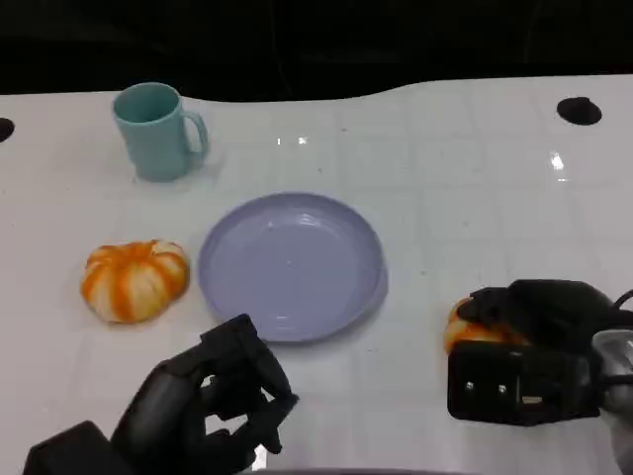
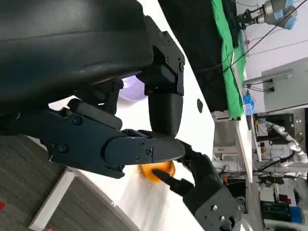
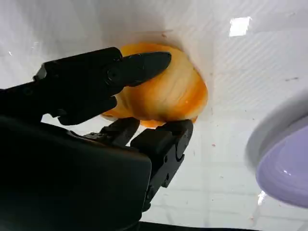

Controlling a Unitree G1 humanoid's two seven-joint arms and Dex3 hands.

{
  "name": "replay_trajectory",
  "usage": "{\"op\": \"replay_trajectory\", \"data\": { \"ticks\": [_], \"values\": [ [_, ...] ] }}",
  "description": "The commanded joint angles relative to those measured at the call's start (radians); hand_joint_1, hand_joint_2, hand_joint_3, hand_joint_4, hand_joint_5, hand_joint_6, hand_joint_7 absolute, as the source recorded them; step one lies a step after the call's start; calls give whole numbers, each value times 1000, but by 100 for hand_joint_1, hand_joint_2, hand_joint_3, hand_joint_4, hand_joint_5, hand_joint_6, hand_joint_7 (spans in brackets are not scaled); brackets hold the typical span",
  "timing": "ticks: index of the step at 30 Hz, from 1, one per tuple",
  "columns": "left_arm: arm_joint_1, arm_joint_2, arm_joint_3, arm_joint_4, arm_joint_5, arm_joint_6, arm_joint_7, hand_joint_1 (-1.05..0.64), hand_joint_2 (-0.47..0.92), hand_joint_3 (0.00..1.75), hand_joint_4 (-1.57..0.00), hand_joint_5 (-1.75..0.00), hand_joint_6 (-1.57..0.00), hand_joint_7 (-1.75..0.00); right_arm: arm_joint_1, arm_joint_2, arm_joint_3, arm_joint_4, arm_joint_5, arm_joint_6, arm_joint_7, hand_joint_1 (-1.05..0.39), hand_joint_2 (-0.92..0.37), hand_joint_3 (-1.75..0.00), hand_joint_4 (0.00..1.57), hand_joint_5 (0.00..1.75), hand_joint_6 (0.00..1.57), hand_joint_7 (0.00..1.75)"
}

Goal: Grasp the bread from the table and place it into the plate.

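Bright overhead light glints off the white table [image 1: 475, 198]; wrist views slightly blurred.

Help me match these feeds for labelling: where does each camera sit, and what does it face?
Head view: looks down at the table, plate; left hand and right hand show.
Left wrist view: behind the left hand, facing the right hand.
Right wrist view: behind the right hand, facing the bread.
All share the bread.

Bare table [image 1: 445, 198] lies between the bread [image 1: 467, 327] and the lavender plate [image 1: 291, 265]; the pumpkin [image 1: 135, 280] and teal mug [image 1: 155, 131] stand to the plate's left.
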Motion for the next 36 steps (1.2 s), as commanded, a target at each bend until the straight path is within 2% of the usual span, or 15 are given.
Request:
{"op": "replay_trajectory", "data": {
  "ticks": [1,6,7,9,10,11,14,15,17,26,31,32,33,34,36],
  "values": [
    [6,6,0,-17,7,2,10,-57,92,42,-67,-175,-46,-174,-42,5,42,111,-13,3,-44,-39,-92,-6,56,30,72,7],
    [14,5,-2,-31,9,13,14,-57,92,41,-67,-175,-46,-174,-76,-5,88,217,-51,-90,-243,-28,-92,-5,88,42,95,14],
    [15,5,-2,-32,11,13,15,-57,92,41,-67,-175,-46,-174,-81,-14,101,241,-68,-127,-314,-27,-92,-3,92,67,106,12],
    [16,4,-2,-36,9,17,15,-57,92,41,-67,-175,-46,-174,-94,-26,119,300,-93,-206,-466,-25,-92,-3,85,138,119,11],
    [16,3,-1,-39,5,22,14,-57,92,41,-67,-175,-46,-174,-101,-29,123,324,-97,-233,-515,-24,-92,-4,85,160,125,14],
    [16,3,-1,-40,4,24,14,-57,92,41,-67,-175,-46,-174,-108,-31,125,341,-98,-256,-551,-24,-92,-5,86,167,127,15],
    [15,3,0,-40,4,23,12,-57,92,41,-67,-175,-46,-174,-121,-36,120,362,-87,-302,-606,-24,-92,-4,86,174,125,28],
    [14,4,0,-41,6,24,12,-57,92,41,-67,-175,-46,-174,-123,-36,115,362,-81,-315,-621,-22,-91,-2,86,174,110,63],
    [13,4,0,-40,6,24,12,-56,92,41,-66,-175,-46,-174,-122,-37,109,358,-75,-332,-641,-22,-90,0,86,175,92,95],
    [14,5,-1,-41,8,22,10,-55,92,41,-66,-175,-46,-174,-91,-22,55,331,0,-453,-794,-17,-89,-1,91,175,80,154],
    [16,5,0,-47,5,32,11,-56,92,41,-67,-175,-45,-174,-72,-19,28,271,35,-495,-825,-16,-90,-4,96,175,80,154],
    [16,6,0,-48,9,32,12,-56,92,41,-67,-175,-45,-174,-69,-19,25,256,39,-498,-823,-17,-86,-17,96,175,81,148],
    [17,7,1,-51,11,36,13,-55,92,41,-67,-175,-45,-174,-66,-18,21,239,42,-499,-818,-18,-61,-68,95,175,81,150],
    [18,6,2,-54,6,41,13,-55,92,41,-67,-175,-45,-174,-62,-17,17,223,45,-498,-814,-19,-50,-92,95,175,81,151],
    [19,6,3,-55,4,44,12,-54,92,41,-66,-175,-45,-174,-56,-11,7,194,51,-493,-806,-19,-39,-115,96,175,80,156]
  ]
}}
